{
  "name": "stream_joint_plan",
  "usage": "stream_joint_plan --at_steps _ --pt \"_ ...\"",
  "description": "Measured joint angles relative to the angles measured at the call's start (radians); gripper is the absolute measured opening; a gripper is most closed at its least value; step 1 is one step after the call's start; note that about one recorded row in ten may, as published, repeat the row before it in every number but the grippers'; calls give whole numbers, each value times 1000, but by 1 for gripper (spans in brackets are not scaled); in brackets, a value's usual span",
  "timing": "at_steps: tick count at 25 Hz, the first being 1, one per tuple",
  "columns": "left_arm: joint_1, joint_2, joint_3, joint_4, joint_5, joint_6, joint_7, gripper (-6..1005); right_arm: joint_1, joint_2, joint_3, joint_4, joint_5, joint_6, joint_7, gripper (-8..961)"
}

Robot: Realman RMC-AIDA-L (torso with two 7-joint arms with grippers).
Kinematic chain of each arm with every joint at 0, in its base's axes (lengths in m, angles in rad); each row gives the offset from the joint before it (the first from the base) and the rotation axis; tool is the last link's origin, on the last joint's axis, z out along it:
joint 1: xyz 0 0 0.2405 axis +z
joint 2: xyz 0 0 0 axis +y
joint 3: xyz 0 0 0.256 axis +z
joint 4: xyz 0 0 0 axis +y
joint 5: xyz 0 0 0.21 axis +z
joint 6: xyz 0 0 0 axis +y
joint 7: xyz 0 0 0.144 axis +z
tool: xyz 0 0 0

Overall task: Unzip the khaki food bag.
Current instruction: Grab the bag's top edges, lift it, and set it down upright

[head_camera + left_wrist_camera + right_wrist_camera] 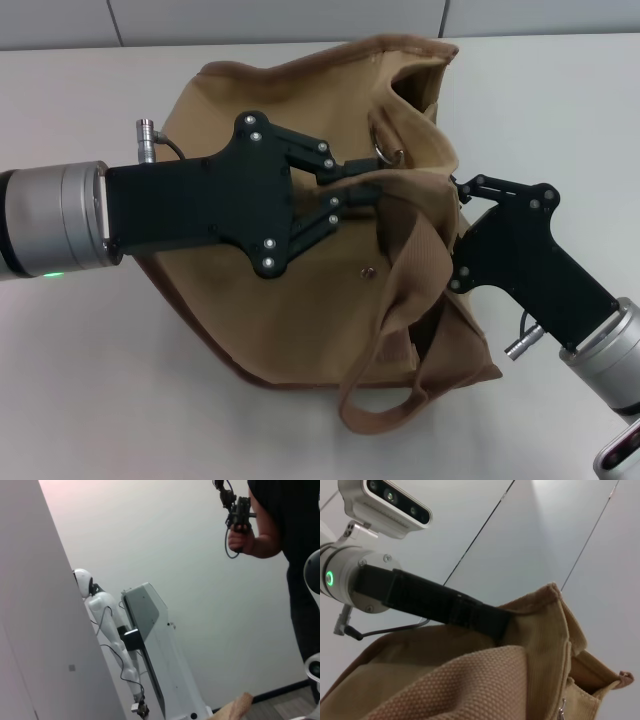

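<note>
At the centre of the head view, the khaki food bag [300,290] lies slumped on the white tabletop [90,380], its mouth pointing to the upper right of the frame and one webbing handle [400,340] looping down toward the lower middle. The left gripper [362,192] reaches in from the left edge, across the top of the bag, and its jaws are pressed together on the fabric rim of the bag's mouth; no zipper pull shows. A metal ring [388,152] shows just above them. The right gripper [468,195] comes from the lower right and touches the right side of the bag near the top edge; its jaws are nearly closed, pinching the fabric edge.

The bag mouth looks already partly open at the upper right. The risk I see is that the soft bag follows the left arm when it pulls, because the bag is light and collapsed, so the zipper does not travel. If the right side is not held firmly, the fabric may bunch and jam the slider, or the pinch may slip off
</note>
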Motion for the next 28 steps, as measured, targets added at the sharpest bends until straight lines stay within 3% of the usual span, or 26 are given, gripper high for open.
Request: stream_joint_plan --at_steps 15,21,28 --pt "11 0 -8 -36 -74 -3 21 90 -28 0 6 -4 7 13 8 8" --pt "38 3 -19 -75 -183 -13 68 90 -63 0 25 -16 9 13 11 8" --pt "39 0 -38 -112 -216 -40 71 91 -115 -2 48 -67 9 0 74 9"
